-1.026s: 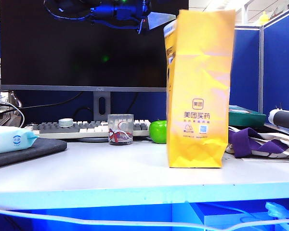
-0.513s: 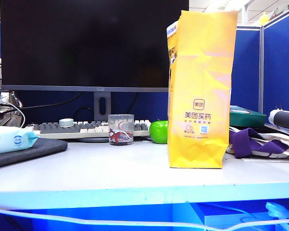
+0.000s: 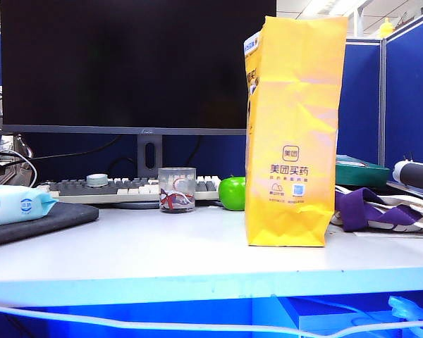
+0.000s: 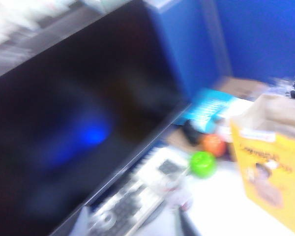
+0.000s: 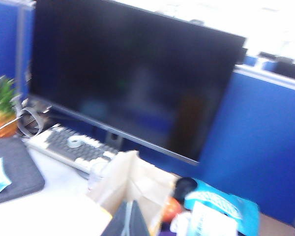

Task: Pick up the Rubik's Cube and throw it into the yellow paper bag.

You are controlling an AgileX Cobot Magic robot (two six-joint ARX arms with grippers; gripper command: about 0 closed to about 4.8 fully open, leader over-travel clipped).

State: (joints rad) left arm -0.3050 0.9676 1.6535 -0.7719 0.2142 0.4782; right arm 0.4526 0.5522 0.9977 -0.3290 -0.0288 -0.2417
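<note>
Left hand (image 4: pixel 133 223): only blurred tips show at the frame edge of its wrist view. Cannot tell whether it is open or closed, and nothing is visibly between the tips. It rides high, looking down across the monitor (image 3: pixel 127 63) toward the keyboard (image 3: pixel 127 189).

Right hand (image 5: pixel 127 221): a dark wedge at the edge of its own wrist view, held high and level on the near side of the yellow paper bag (image 5: pixel 132 182). It is too blurred to tell whether it is open or closed, and no load is seen in it. Neither hand appears in the exterior view, so both are likely above that frame.

The bag stands upright on the tabletop (image 3: pixel 162 246) with its mouth up, a sensible target for a drop from above.

The Rubik's Cube is visible in no view, not on the tabletop nor in either hand. My guess is that it lies inside the bag, where the walls hide it. This is unconfirmed.

Beside the bag sits a green apple (image 3: pixel 232 192), with a glass cup (image 3: pixel 176 189) a little further off. Both are clear of the bag.
</note>
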